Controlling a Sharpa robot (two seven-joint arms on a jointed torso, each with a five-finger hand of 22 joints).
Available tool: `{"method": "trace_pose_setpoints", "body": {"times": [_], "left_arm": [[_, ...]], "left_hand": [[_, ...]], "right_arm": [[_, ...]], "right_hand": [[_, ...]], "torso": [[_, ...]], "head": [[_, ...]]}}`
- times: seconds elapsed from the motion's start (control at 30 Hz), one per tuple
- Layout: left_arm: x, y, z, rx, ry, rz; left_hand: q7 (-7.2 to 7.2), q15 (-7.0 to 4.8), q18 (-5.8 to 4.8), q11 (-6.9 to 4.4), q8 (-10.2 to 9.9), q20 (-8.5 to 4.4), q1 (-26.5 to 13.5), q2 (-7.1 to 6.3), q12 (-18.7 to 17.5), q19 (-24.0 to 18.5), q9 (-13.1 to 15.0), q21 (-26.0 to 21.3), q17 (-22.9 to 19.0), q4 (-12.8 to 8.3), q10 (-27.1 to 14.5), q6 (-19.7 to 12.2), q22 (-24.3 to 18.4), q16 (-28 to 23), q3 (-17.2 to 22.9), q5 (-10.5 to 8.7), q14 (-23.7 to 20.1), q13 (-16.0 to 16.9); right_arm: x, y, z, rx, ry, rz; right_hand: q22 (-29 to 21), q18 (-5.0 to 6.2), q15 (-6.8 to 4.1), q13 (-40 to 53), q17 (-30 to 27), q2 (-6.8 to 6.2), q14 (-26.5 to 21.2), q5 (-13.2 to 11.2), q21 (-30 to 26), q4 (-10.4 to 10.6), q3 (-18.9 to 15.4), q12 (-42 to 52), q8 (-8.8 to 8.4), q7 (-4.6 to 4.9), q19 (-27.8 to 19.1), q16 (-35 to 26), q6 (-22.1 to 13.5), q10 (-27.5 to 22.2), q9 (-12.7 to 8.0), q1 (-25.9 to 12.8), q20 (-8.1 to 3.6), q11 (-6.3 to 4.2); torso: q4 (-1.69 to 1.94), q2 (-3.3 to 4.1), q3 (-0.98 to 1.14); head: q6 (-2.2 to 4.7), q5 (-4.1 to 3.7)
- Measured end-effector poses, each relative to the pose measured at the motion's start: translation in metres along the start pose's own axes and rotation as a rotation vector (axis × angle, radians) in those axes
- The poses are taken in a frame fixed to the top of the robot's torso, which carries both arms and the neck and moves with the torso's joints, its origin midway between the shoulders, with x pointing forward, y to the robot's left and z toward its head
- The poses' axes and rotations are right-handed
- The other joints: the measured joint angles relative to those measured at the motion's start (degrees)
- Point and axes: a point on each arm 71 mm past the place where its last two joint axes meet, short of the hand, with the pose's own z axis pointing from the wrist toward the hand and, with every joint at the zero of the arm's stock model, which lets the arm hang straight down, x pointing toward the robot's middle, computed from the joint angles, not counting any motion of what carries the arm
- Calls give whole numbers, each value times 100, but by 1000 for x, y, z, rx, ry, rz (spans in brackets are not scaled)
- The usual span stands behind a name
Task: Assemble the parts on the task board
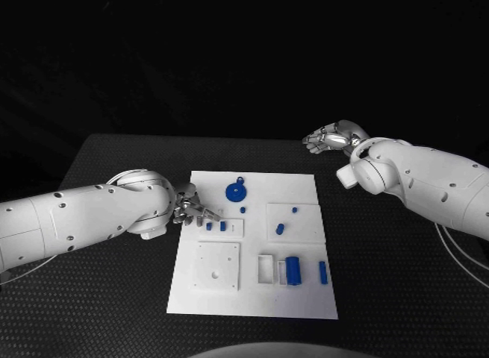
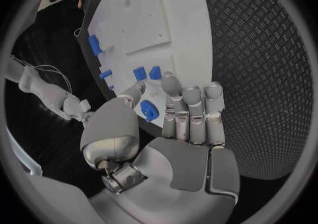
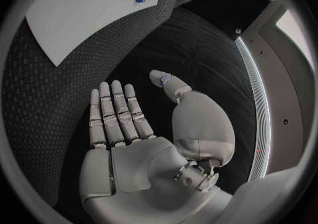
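Left hand seemingly empty at task board; right hand open

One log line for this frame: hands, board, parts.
left hand: open, at white task board left edge | right hand: open, off board | round blue gear part: on board, untouched

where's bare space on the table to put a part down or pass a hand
Bare black table lies on both sides of the white board, widest in front of the right hand. The board's near left corner is bare too. It is crowded at the board's left edge, where the left hand sits among blue parts.
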Motion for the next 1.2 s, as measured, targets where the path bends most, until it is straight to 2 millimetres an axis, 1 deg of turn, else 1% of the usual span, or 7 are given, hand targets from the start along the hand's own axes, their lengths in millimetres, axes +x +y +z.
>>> {"method": "trace_pose_setpoints", "body": {"times": [0.17,0.3,0.53,0.63,0.8,0.97,1.2], "left_arm": [[-3,6,-1,-7,-30,-51],[-9,8,-5,4,-81,-103],[-21,-4,-9,122,-200,-181],[-25,-13,-10,218,-257,-204],[-28,-31,-11,340,-322,-159],[-27,-51,-8,421,-369,-23],[-26,-63,-2,483,-420,119]], "left_hand": [[50,-45,40,14,-72,-13,243,-170,0,-14,37,28,-2,525,-94,-123,0,0,-25,0,-47,26],[88,-62,39,41,-140,4,736,39,-50,-100,51,28,-33,693,-221,-274,-1,-49,-344,0,-129,46],[341,335,-144,275,-444,161,2437,428,-734,-655,-96,-603,-405,650,-934,-710,-143,-745,-1180,237,-726,-385],[479,561,-143,461,-626,223,3292,417,-1228,-885,-295,-922,-619,401,-1302,-916,-259,-1131,-1299,618,-991,-740],[593,822,-143,794,-849,294,4064,298,-2206,-1017,-629,-1300,-861,-113,-1567,-1086,-401,-1605,-938,655,-1187,-1457],[578,975,-154,933,-952,289,3860,263,-3031,-983,-919,-1593,-1066,-653,-1360,-1161,-499,-2115,-494,389,-1083,-2011],[603,924,-193,968,-983,246,3245,-3,-3501,-859,-1079,-1625,-1018,-429,-1281,-1198,-440,-2221,-351,10,-959,-2263]], "right_arm": [[0,0,0,1,0,0],[0,-1,0,2,-1,0],[-1,-2,-1,3,-2,0],[-1,-2,-1,3,-2,0],[-4,-4,-2,7,-7,8],[-3,-3,-1,7,-6,14],[-2,-2,-1,4,-3,19]], "right_hand": [[0,0,0,0,-5,0,0,0,0,0,0,0,0,0,0,0,0,0,0,0,0,0],[0,0,0,0,-5,0,0,0,0,0,0,0,0,0,0,0,0,0,0,0,0,0],[-1,0,0,0,-5,0,0,0,0,0,0,0,0,0,0,0,0,0,-1,0,0,0],[-1,0,0,1,-5,0,0,0,0,0,0,0,0,0,0,0,0,0,-5,0,0,0],[4,0,0,1,-5,19,0,0,0,0,0,0,0,0,0,0,0,0,-5,-19,0,0],[4,0,0,1,-4,23,0,0,0,0,0,0,0,0,0,21,0,0,-4,-23,0,0],[4,0,0,1,-5,23,0,0,0,17,-17,0,0,0,0,21,0,0,-4,-23,0,0]], "torso": [[-3,0,2],[-3,0,3],[3,-3,5],[1,-2,3],[1,3,1],[1,6,0],[-9,9,0]], "head": [[7,-3],[24,-18],[78,-51],[104,-61],[126,-78],[145,-95],[151,-100]]}}
